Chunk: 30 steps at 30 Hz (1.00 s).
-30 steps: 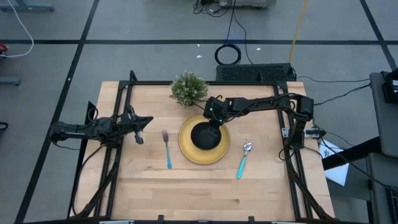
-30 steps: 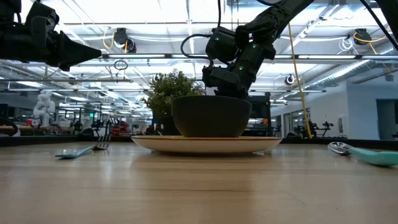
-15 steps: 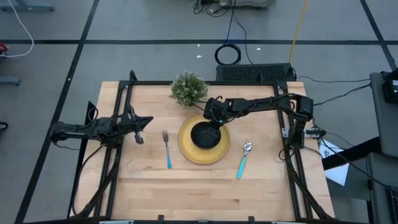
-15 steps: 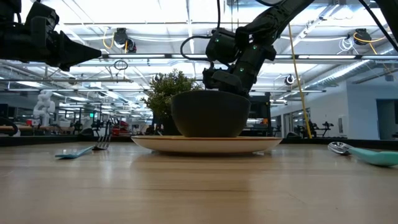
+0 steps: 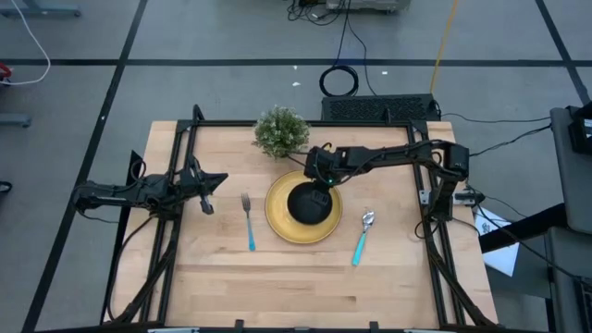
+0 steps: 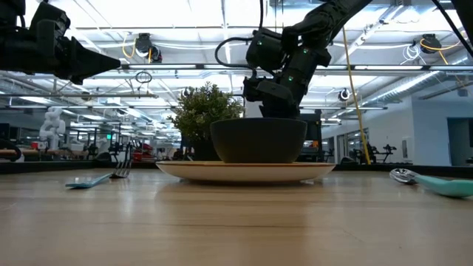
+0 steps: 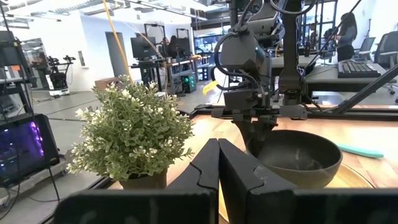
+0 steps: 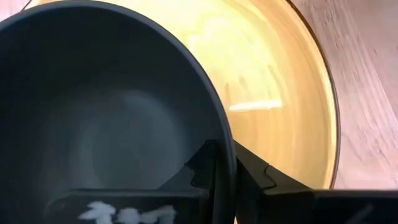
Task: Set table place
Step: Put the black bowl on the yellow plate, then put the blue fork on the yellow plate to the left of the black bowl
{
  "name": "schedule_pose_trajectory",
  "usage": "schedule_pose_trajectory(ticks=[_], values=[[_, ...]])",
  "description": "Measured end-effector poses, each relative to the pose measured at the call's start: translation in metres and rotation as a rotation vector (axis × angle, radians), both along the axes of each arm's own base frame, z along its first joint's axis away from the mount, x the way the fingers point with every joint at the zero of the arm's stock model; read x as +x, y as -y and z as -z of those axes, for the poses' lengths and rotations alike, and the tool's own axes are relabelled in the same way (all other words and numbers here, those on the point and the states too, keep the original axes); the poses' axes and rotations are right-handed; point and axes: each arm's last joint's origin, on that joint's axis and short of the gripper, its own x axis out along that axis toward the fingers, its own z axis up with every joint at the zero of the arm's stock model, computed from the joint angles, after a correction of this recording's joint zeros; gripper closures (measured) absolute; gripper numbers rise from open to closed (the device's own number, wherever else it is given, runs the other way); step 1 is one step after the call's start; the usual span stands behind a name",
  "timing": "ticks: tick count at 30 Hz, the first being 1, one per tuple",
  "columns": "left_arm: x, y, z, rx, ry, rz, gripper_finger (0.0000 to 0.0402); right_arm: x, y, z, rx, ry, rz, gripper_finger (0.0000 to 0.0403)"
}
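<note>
Place: a robotics lab or workshop hall.
Floor: grey, taped lines, loose cables (image 5: pixel 344 46).
Ceiling: exposed pipes and strip lights (image 6: pixel 177 33).
Background: desks with monitors (image 7: pixel 142 46), a keyboard (image 7: pixel 360 67), a person (image 7: pixel 346 31) standing.

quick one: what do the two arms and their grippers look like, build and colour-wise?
Both arms are dark, nearly black, built of slim jointed links with loose black cables looped alongside. The left gripper ends in two tapered, pointed fingers. The right gripper has a blocky wrist housing showing small green indicator lights.
</note>
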Motion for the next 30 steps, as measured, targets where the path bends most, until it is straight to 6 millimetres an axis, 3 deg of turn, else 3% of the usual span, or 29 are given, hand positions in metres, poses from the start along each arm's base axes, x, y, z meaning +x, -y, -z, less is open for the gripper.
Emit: schedule_pose_trajectory(ticks=[10, 22, 30], values=[[0.0, 0.0, 0.0, 0.0, 0.0, 0.0, 0.0394, 0.0008, -0.0024, -0.0001, -0.003, 0.003, -0.014, 0.0373], [0.0, 0.0, 0.0, 0.0, 0.001, 0.0, 0.0394, 0.0023, -0.002, -0.0013, 0.0, 0.021, 0.002, 0.0274], [0.0, 0.0, 0.0, 0.0, 0.001, 0.0, 0.0394, 0.0023, -0.002, -0.0036, -0.003, 0.03, 0.0, 0.0257]])
